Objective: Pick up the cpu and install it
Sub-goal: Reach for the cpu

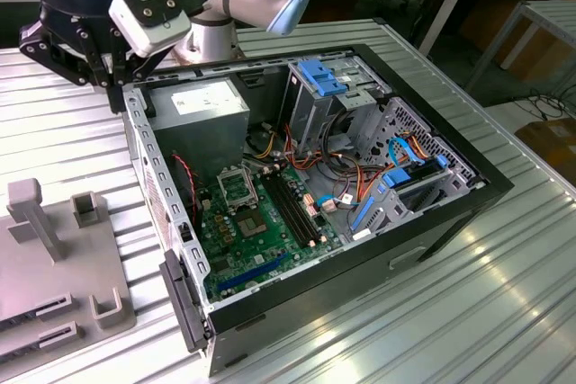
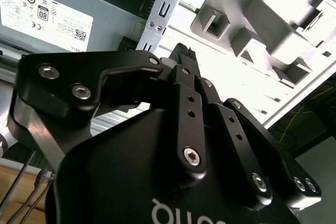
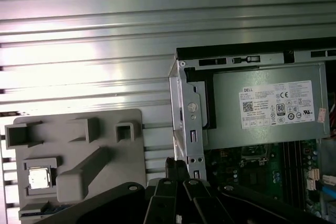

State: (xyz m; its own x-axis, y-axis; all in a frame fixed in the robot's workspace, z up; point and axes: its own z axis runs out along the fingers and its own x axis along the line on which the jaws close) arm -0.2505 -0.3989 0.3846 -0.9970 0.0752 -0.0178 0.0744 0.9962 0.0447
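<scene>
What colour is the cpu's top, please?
Silver-grey; the cpu shows best in the first wrist view.

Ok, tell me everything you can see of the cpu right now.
The cpu is a small, thin square chip with a bright silver-grey metal top, seen in the first wrist view. It lies flat in a square recess of the grey fixture tray, which sits on the ribbed metal table outside the computer case. Nothing grips it. The gripper hangs apart from it, with nothing between its fingers.
</scene>
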